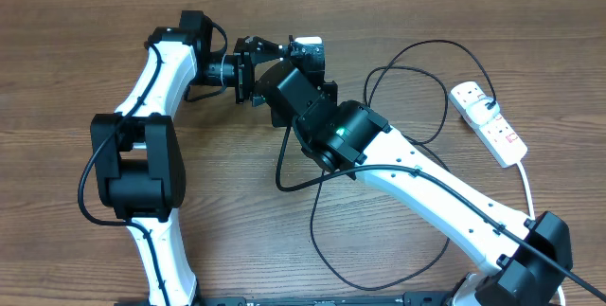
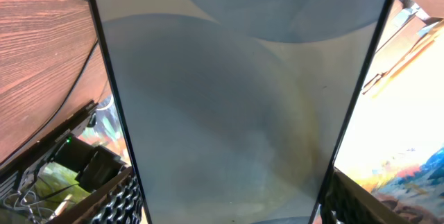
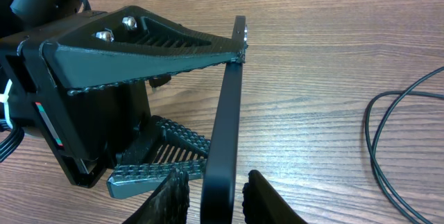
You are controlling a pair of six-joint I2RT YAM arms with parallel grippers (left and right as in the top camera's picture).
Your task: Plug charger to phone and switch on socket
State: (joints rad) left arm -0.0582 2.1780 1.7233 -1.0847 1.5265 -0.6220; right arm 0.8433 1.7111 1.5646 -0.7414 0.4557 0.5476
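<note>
- Phone [image 2: 229, 113] is filling the left wrist view, standing on edge.
- Left end effector [image 3: 220, 102] is clamping it across its width, jaws spread wide.
- Right end effector [image 3: 216, 196] is straddling its lower end, slightly open, thin gaps showing on both sides.
- Charger [image 1: 446, 105] is lying looped on the counter [image 1: 57, 22], near the socket [image 1: 488, 121].

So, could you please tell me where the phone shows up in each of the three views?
Overhead: the phone is near top centre, with only a thin dark edge showing.
Left wrist: its glassy face fills the middle of the picture.
Right wrist: seen edge-on, it is a thin dark slab at centre.
Shared landmark: the wooden table, visible in all three.
</note>
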